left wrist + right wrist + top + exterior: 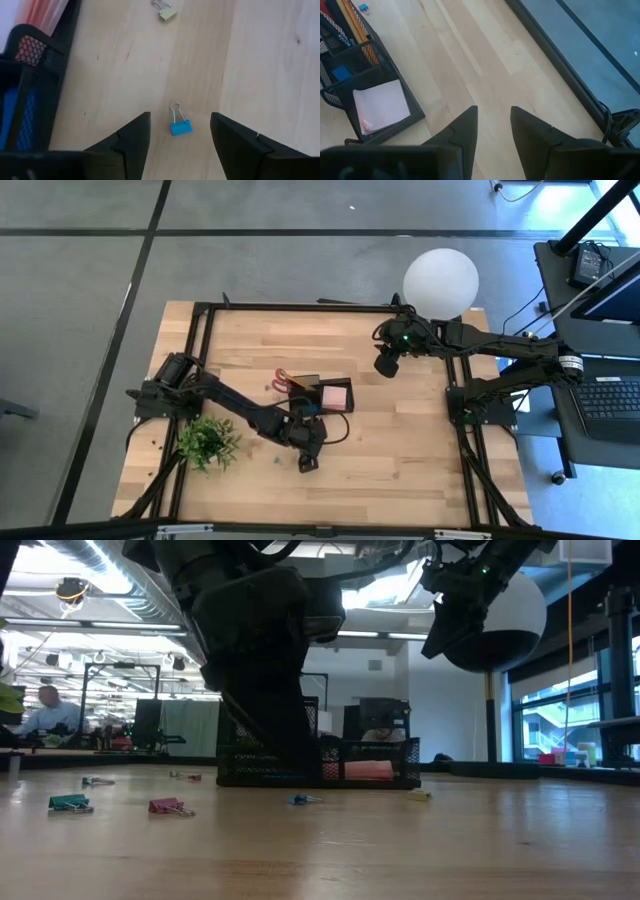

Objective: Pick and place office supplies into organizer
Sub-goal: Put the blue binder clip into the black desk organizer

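The black mesh organizer (318, 392) stands mid-table and holds red-handled scissors (281, 377), pencils (356, 22), a blue eraser (341, 73) and a pink sticky-note pad (336, 396). My left gripper (180, 116) is open just near of the organizer (30, 75), pointing down. Its fingers stand on either side of a small blue binder clip (180, 127) that lies flat on the wood. I cannot see them touch it. A yellow clip (167, 12) lies farther off. My right gripper (493, 109) is open and hangs raised right of the organizer (370, 85).
A green potted plant (208, 442) sits near the table's left near side. The white lamp globe (440, 280) stands at the far right corner. Teal (68, 803) and pink (168, 807) clips lie loose on the wood. A black frame (200, 360) borders the table.
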### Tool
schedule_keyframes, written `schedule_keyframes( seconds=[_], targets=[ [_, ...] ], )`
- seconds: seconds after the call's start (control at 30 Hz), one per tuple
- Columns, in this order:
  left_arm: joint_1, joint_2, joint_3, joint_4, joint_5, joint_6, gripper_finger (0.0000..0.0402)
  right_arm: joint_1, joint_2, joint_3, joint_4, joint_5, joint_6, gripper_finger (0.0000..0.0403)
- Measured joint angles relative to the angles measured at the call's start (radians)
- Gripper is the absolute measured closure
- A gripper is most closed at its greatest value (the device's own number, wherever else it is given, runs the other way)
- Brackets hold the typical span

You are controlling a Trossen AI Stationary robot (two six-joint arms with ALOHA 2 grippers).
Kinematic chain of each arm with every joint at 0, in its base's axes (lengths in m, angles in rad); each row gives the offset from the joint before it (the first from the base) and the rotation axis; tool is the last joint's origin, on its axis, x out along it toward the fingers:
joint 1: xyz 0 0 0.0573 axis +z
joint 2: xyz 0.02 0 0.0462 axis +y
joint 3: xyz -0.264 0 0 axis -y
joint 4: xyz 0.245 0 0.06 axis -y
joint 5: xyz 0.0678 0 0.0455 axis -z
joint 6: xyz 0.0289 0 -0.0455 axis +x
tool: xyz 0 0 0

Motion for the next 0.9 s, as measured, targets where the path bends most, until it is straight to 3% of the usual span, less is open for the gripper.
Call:
schedule_keyframes(
  seconds=[0.9],
  targets=[
    [0.001, 0.002, 0.0, -0.001, -0.007, -0.016, 0.0201, 0.0, 0.0, 0.0, 0.0, 0.0, -0.022, 0.0281]
  ],
)
